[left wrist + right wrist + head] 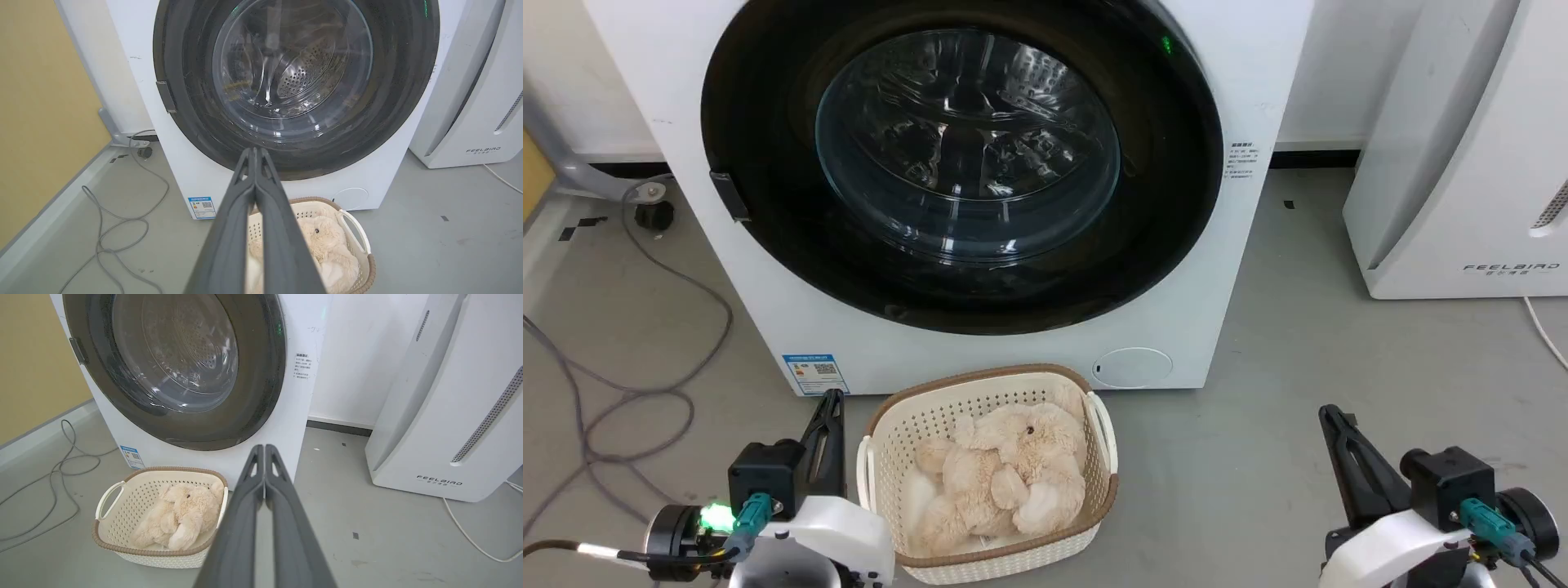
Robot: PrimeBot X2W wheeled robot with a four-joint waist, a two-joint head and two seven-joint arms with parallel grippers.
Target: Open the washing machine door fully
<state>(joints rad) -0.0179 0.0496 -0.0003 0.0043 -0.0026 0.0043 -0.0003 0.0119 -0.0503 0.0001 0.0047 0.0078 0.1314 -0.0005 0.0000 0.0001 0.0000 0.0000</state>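
1. At far left a grey cable (645, 392) loops over the floor, clear of the work.
2. The left gripper (829, 408) sits low at the lower left, pointing up toward the machine. In the left wrist view its two fingers lie pressed together, holding nothing.
3. Up and slightly left of it, a small dark tab (729, 196) juts from the left rim of the washing machine door (964, 155). This looks like the handle, so the hinge is probably on the right.
4. The door lies flat against the front of the washing machine (1176, 327), closed, so nothing of the task is done. It stands ahead of and above both grippers.
5. A cream basket (980, 376) holding a plush toy (1013, 465) stands on the floor just in front of the machine, between the two grippers and below the door.
6. The right gripper (1331, 416) is low at the lower right, its fingers likewise together and empty in the right wrist view. It is well apart from the tab, so the left arm is the nearer one for the pull.
7. At far right stands the white FEELBIRD appliance (1445, 188), apart from the machine.
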